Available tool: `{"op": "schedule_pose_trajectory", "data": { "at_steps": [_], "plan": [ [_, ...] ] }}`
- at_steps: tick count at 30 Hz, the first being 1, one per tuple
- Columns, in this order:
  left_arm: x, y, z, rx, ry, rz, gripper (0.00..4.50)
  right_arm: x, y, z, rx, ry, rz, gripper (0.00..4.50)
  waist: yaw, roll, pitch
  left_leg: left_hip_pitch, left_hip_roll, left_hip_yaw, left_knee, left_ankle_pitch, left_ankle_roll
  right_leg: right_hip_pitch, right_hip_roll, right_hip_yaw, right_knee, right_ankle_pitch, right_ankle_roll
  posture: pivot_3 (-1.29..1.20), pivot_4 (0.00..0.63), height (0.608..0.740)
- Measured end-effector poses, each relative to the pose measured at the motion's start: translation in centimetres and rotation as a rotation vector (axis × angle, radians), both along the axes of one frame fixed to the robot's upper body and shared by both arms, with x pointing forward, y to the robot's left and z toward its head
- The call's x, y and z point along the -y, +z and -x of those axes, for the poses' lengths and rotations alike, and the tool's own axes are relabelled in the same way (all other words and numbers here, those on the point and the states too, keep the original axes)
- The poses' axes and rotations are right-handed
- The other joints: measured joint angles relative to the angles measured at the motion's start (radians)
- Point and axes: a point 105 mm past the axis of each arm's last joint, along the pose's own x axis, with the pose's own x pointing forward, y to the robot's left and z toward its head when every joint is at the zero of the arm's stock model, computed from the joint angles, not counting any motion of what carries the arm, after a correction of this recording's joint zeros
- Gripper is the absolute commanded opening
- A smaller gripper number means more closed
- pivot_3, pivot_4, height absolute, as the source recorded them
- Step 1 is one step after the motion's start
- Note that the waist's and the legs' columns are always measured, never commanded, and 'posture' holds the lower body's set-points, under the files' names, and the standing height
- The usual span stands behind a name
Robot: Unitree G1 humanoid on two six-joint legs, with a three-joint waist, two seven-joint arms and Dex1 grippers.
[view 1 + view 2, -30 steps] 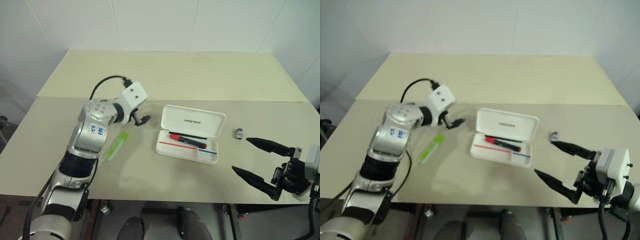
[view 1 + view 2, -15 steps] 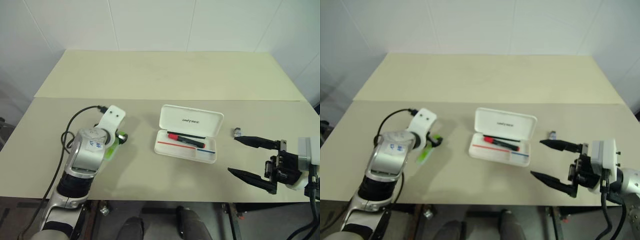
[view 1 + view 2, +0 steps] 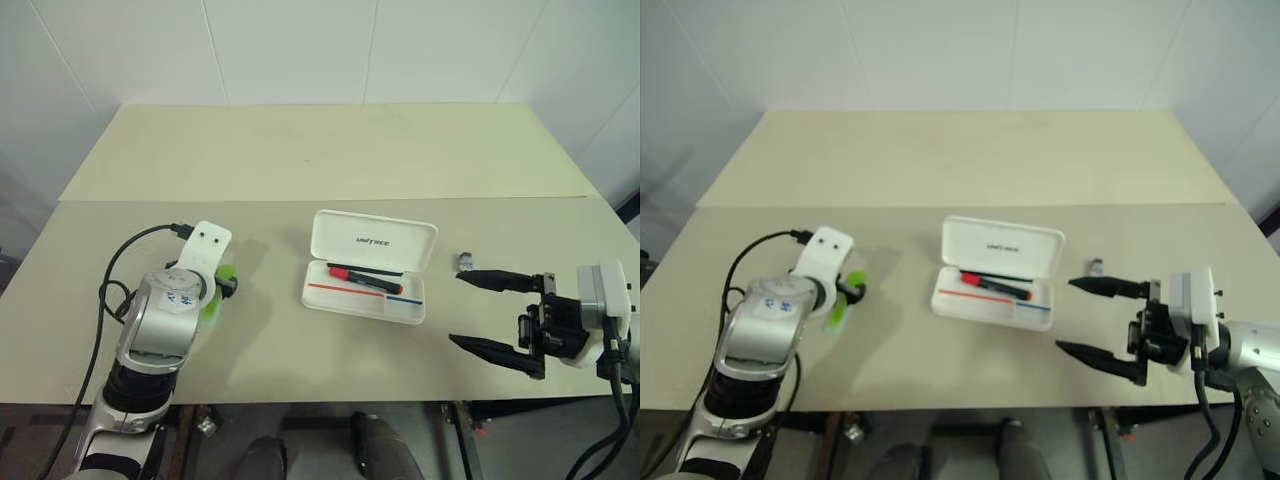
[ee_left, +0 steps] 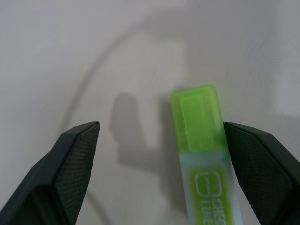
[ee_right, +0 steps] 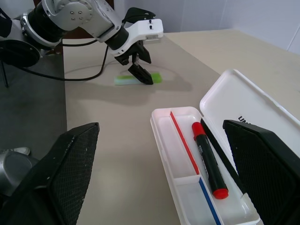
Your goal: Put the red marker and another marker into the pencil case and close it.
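Observation:
The white pencil case (image 3: 372, 240) lies open mid-table, lid raised at the far side. The red marker (image 3: 365, 279) rests in its tray, beside the red and blue stripe. The light green marker (image 3: 212, 301) lies flat on the table to the left. My left gripper (image 3: 226, 285) is tilted down over it, open. In the left wrist view the green marker (image 4: 200, 140) lies between the fingers, close to one finger (image 4: 262, 159). My right gripper (image 3: 459, 308) is open to the right of the case, pointing at it, holding nothing.
A small grey object (image 3: 465, 261) lies on the table just beyond my right gripper's far finger. A black cable (image 3: 130, 248) loops off my left wrist. The table's front edge (image 3: 320, 402) runs close below both arms.
My left gripper has drawn back from beyond the green marker and tipped down over its end. My right gripper has turned a little toward the case. The camera has shifted.

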Motion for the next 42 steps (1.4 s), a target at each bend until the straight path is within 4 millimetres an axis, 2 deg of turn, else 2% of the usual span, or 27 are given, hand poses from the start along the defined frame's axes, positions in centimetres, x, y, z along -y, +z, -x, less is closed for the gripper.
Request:
{"op": "schedule_pose_trajectory", "data": {
  "at_steps": [6, 9, 10, 11, 17, 26, 35, 37, 42],
  "plan": [
    [-0.7, -0.8, 1.0, 0.012, 0.059, 0.026, 4.45, 0.2, -0.1, -0.6, 0.001, -0.012, 0.009, 4.50, -0.008, 0.000, 0.000, 0.002, 0.000, 0.002, -0.001, 0.000, 0.000, 0.001, 0.000, 0.001, 0.000, 0.000, 0.000, 0.00, 0.150, 0.740],
    [-1.0, -1.3, 1.4, 0.018, 0.104, 0.083, 4.45, 0.0, -0.4, -0.7, -0.006, -0.007, 0.017, 4.50, -0.016, 0.000, 0.000, 0.007, 0.001, 0.002, -0.002, -0.001, -0.001, 0.010, 0.000, 0.000, -0.002, -0.001, -0.002, 0.00, 0.150, 0.740],
    [-0.9, -1.4, 1.4, 0.028, 0.132, 0.134, 4.45, 0.0, -0.5, -0.8, -0.011, -0.010, 0.018, 4.50, -0.017, 0.001, -0.001, 0.008, 0.001, 0.002, -0.001, -0.001, -0.001, 0.012, 0.000, 0.000, -0.005, -0.003, -0.004, 0.00, 0.150, 0.740],
    [-0.8, -1.6, 1.5, 0.032, 0.154, 0.173, 4.45, 0.1, -0.5, -0.9, -0.014, -0.013, 0.019, 4.50, -0.017, 0.001, -0.001, 0.008, 0.001, 0.002, -0.001, -0.001, -0.001, 0.013, 0.000, 0.000, -0.006, -0.009, -0.015, 0.00, 0.150, 0.740],
    [-1.2, -2.2, 1.6, 0.041, 0.233, 0.310, 4.45, 0.2, -0.7, -1.2, -0.016, -0.026, 0.026, 4.50, -0.016, -0.001, -0.002, 0.008, 0.000, 0.002, 0.002, -0.002, -0.002, 0.015, 0.000, 0.001, -0.006, -0.008, -0.014, 0.00, 0.150, 0.740],
    [-1.0, -2.6, 1.6, 0.024, 0.236, 0.345, 4.45, 0.2, -0.7, -1.4, -0.014, -0.040, 0.031, 4.50, -0.016, 0.000, -0.004, 0.009, 0.000, 0.002, 0.002, -0.002, -0.002, 0.015, 0.000, 0.001, -0.006, -0.010, -0.011, 0.00, 0.150, 0.740],
    [0.2, -2.8, 1.4, 0.014, 0.192, 0.359, 1.58, 0.2, -0.4, -1.6, -0.002, -0.046, 0.029, 4.50, -0.017, 0.001, -0.005, 0.009, 0.000, 0.002, 0.001, -0.002, -0.002, 0.015, 0.000, 0.001, -0.006, -0.010, -0.011, 0.00, 0.150, 0.740],
    [0.2, -2.8, 1.4, 0.012, 0.191, 0.359, 1.06, 0.2, -0.4, -1.6, -0.002, -0.048, 0.028, 4.50, -0.018, 0.001, -0.005, 0.009, 0.000, 0.002, 0.001, -0.002, -0.002, 0.015, 0.000, 0.001, -0.006, -0.010, -0.011, 0.00, 0.150, 0.740],
    [0.3, -2.7, 1.2, 0.014, 0.194, 0.357, 1.07, 0.3, -0.4, -1.7, -0.001, -0.057, 0.026, 4.50, -0.021, 0.001, -0.006, 0.010, 0.000, 0.003, 0.002, -0.002, -0.003, 0.016, 0.000, 0.001, -0.011, -0.009, -0.010, 0.00, 0.150, 0.740]
  ]
}}
